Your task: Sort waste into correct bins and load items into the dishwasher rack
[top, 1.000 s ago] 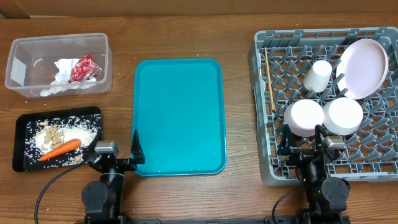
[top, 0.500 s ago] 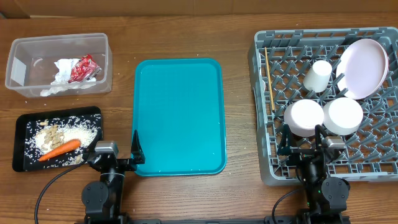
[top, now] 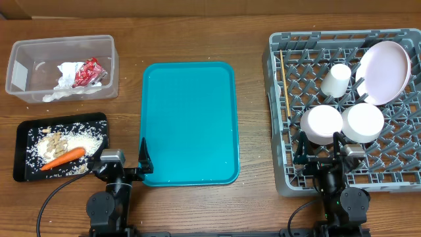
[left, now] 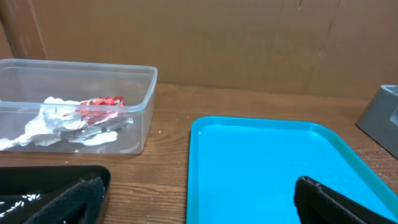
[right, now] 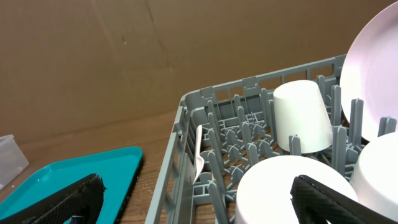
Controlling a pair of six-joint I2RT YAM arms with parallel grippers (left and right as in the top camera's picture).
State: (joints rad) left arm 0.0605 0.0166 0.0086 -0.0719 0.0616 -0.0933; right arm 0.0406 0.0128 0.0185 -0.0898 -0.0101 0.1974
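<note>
The grey dishwasher rack [top: 283, 178] at the right holds a pale plate [top: 383, 62], a small white cup [top: 336, 79], two white bowls [top: 321, 124] [top: 365, 122] and a thin wooden stick [top: 285, 82]. A white fork [right: 198, 160] stands inside the rack's left wall. The clear tub [top: 39, 49] holds white napkins [top: 66, 70] and a red wrapper [top: 87, 72]. The black tray [top: 26, 128] holds a carrot [top: 63, 157], rice and scraps. My left gripper [top: 125, 161] is open and empty at the teal tray's front left corner. My right gripper [top: 320, 153] is open and empty over the rack's front.
A teal serving tray [top: 189, 122] lies bare in the middle of the wooden table. Brown cardboard stands behind the table. The tub [left: 143, 93] and teal tray [left: 261, 168] show in the left wrist view; the rack [right: 186, 124] fills the right wrist view.
</note>
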